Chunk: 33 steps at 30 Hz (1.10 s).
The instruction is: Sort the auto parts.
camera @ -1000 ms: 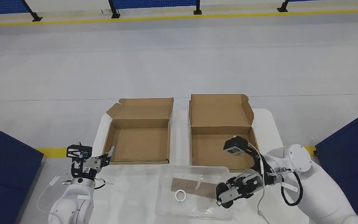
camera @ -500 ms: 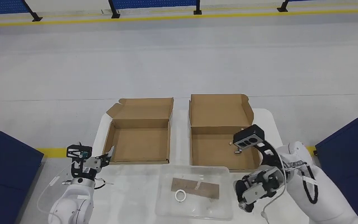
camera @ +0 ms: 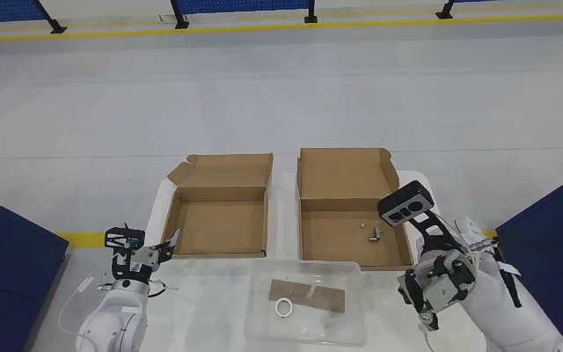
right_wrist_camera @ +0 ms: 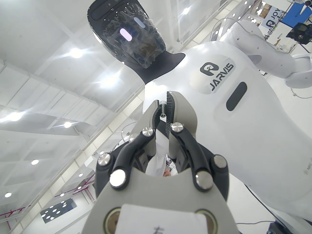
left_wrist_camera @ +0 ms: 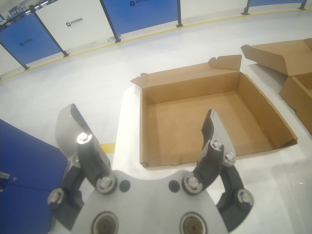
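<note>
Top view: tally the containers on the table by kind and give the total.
Open cardboard boxes: 2, the left box and the right box.
Clear plastic bin: 1.
Total: 3.

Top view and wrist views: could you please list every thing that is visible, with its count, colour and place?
cardboard boxes: two, brown, open, side by side on the far part of the table
small parts: two, one pale and one grey, in the box on the robot's right
plastic bin: one, clear, at the near table edge, in front of the boxes
ring: one, white, in the bin
cardboard strip: one, brown, in the bin
table: one, white
small metal part: one, silver, between the right claw's fingers
left claw: one, open, by the left box's near corner
right claw: one, shut on the metal part, pointing upward
</note>
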{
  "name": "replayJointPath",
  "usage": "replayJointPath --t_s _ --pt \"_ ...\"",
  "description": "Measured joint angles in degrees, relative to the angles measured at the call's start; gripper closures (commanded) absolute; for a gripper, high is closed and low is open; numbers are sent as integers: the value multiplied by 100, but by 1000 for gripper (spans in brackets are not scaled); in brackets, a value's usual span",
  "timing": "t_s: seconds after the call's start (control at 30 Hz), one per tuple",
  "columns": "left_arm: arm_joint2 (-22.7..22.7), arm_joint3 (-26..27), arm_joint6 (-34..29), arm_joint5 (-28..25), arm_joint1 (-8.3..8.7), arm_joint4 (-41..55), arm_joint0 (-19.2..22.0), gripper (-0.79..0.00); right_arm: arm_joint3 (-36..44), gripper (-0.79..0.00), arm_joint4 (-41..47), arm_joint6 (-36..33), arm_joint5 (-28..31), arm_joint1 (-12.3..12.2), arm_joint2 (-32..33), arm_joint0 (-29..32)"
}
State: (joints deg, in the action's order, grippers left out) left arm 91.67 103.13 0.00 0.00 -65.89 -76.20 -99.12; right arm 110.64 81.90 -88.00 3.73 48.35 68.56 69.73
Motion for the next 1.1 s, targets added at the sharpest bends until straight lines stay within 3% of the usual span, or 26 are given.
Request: replayJointPath --t_s 0.63,1.1 --pt "0 0 0 0 0 0 0 -785 -22 0 577 978 -611 212 -57 165" --pt "0 0 0 0 0 0 0 -785 73 0 651 1358 -631 268 6 276"
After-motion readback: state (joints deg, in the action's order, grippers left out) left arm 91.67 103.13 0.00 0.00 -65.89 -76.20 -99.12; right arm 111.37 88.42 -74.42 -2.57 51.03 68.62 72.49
